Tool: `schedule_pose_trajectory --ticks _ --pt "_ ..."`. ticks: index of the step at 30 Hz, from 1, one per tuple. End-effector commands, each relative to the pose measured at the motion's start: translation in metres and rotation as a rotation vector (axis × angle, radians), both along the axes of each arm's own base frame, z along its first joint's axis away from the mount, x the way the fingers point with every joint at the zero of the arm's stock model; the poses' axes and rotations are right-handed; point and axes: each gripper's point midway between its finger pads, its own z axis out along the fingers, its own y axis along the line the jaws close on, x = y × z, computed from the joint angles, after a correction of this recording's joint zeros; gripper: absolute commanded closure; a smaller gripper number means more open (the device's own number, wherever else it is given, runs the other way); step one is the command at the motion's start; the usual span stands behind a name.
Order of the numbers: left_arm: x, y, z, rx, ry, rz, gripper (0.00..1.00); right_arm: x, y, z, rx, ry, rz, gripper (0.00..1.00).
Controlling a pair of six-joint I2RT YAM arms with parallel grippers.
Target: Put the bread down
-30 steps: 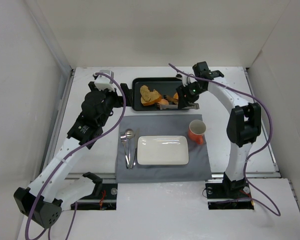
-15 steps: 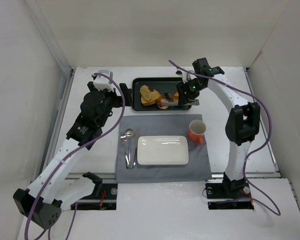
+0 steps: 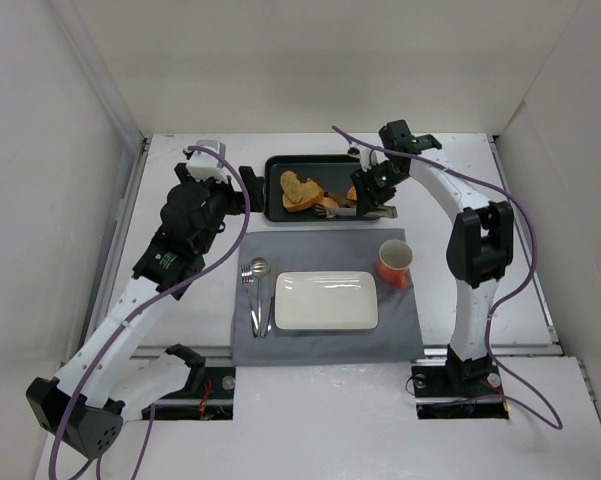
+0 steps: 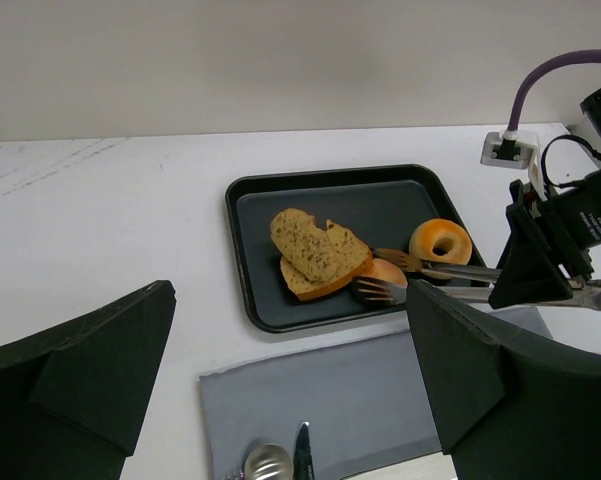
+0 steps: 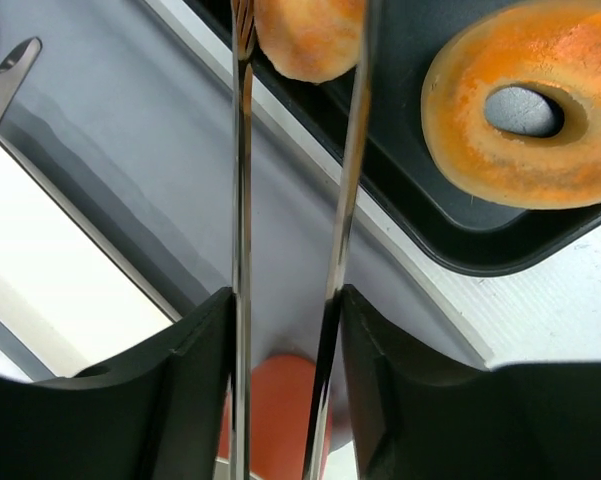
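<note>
The bread, a small round orange-tan bun (image 3: 327, 207), lies in the black tray (image 3: 271, 192) near its front edge. My right gripper (image 3: 372, 190) is shut on metal tongs (image 3: 358, 208). The fork-like tong tips sit on either side of the bun (image 4: 383, 272), close against it. In the right wrist view the two tong arms (image 5: 242, 200) run up from my gripper (image 5: 285, 320) to the bun (image 5: 310, 35). My left gripper (image 3: 242, 185) is open and empty, left of the tray (image 4: 242, 270).
Toast slices (image 3: 298, 190) lie left of the bun and a glazed donut (image 4: 440, 240) right of it. A white rectangular plate (image 3: 326, 300), a spoon and a knife (image 3: 260, 290) sit on the grey placemat (image 3: 400, 320). An orange cup (image 3: 394, 262) stands at its right.
My right gripper and the tongs have closed further around the bun. The bun is still in the tray. The left arm has barely moved.
</note>
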Motion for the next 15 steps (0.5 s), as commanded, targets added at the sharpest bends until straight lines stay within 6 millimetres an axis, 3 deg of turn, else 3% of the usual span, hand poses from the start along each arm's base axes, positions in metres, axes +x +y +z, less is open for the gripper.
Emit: schedule_pose_trajectory --ticks 1,6,15 --pt "-0.004 0.002 0.031 -0.045 -0.086 0.004 0.00 0.005 0.005 0.017 0.012 -0.040 0.001 0.53" --pt "-0.004 0.002 0.031 -0.045 -0.086 0.004 0.00 0.005 0.004 0.026 0.018 -0.059 0.001 0.61" --pt "-0.006 0.003 0.034 -0.049 -0.094 0.004 0.00 0.004 0.000 0.045 0.012 -0.113 -0.018 0.62"
